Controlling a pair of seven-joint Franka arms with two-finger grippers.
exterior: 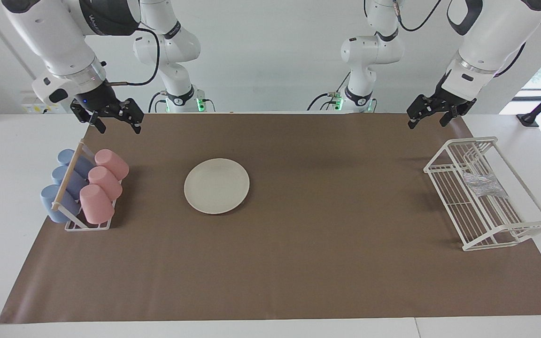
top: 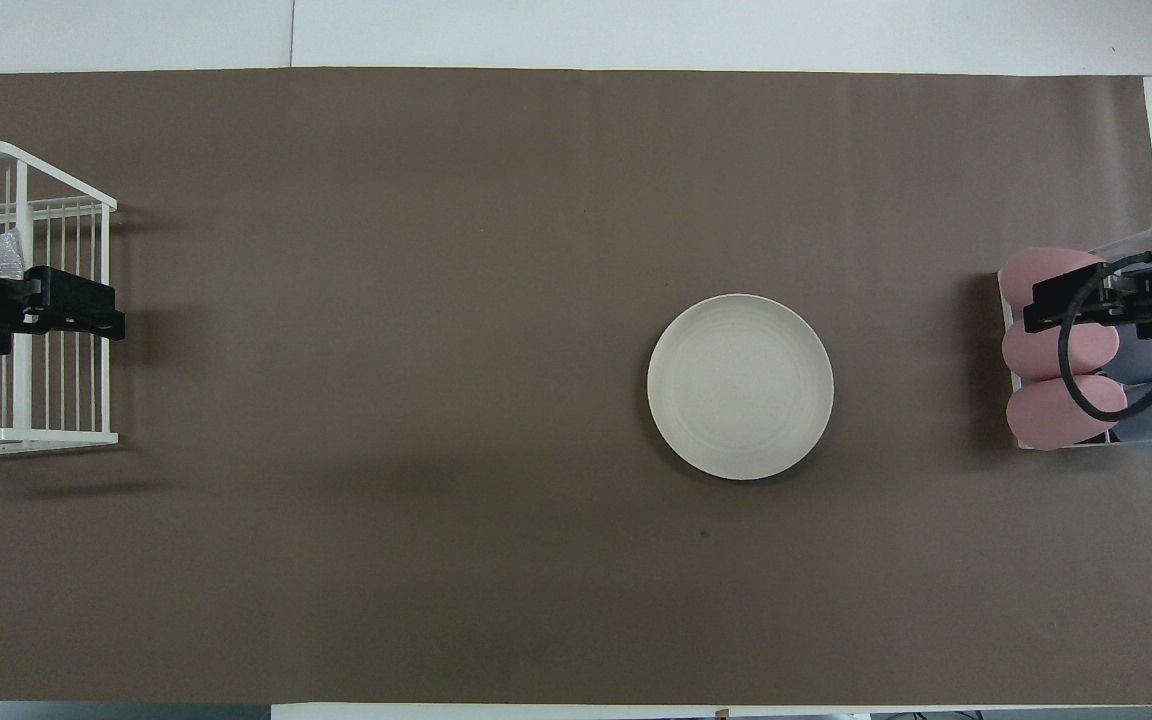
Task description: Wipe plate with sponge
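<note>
Sponge (exterior: 485, 184) lies in the white wire rack (exterior: 444, 188) at the left arm's end of the brown mat, a wrinkly wad with no clear long axis. Left gripper (exterior: 430, 114), jaws wide and empty, hangs nearest; right gripper (exterior: 116, 120), also wide, waits above the cups (exterior: 104, 184). Plate (exterior: 216, 185) sits flat mid-mat.

Two Franka arms hang raised above the brown mat (exterior: 270, 263), one at each end. The left end effector (exterior: 432, 115) points down over the white wire rack (exterior: 482, 220), fingers parted and holding nothing. The right end effector (exterior: 115, 121) hovers over the cups at the mat's other end, likewise spread wide and empty.
</note>
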